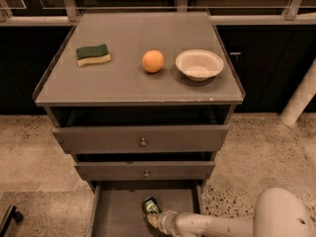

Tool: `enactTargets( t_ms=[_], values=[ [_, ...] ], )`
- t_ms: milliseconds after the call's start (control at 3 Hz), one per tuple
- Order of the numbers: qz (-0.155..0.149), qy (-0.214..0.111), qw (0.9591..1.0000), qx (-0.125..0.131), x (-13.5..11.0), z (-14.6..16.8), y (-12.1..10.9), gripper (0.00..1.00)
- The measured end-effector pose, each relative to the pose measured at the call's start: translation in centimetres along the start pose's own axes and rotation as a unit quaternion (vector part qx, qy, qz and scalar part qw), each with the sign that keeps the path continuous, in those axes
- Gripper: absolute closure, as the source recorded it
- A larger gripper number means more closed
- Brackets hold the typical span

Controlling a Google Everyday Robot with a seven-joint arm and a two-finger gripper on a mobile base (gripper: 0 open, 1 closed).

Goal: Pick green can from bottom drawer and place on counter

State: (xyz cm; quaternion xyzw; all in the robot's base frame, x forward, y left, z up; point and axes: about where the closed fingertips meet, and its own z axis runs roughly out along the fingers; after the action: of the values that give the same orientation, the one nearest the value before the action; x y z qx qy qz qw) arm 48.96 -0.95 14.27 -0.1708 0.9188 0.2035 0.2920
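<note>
The green can (pixel 150 205) is in the open bottom drawer (pixel 116 216), near its middle and towards the front of the cabinet. My gripper (pixel 154 217) reaches in from the lower right on a white arm (pixel 222 226), and its tip is right against the can's near side. The can's lower part is hidden behind the gripper. The counter (pixel 123 78) is the cabinet's flat grey top, well above the gripper.
On the counter are a green-and-yellow sponge (pixel 93 55) at the left, an orange (pixel 153 61) in the middle and a white bowl (pixel 199 64) at the right. Two knobbed drawers (pixel 142 141) stick out above the bottom drawer. The floor is speckled.
</note>
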Motion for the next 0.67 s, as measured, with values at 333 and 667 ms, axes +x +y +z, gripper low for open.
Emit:
enactTargets(
  t_ms=[333, 667],
  values=[
    [0.002, -0.021, 0.9998, 0.001, -3.0, -4.8, -0.5, 1.00],
    [-0.034, -0.044, 0.9984, -0.004, -5.3, -13.6, 0.2, 1.00]
  ],
)
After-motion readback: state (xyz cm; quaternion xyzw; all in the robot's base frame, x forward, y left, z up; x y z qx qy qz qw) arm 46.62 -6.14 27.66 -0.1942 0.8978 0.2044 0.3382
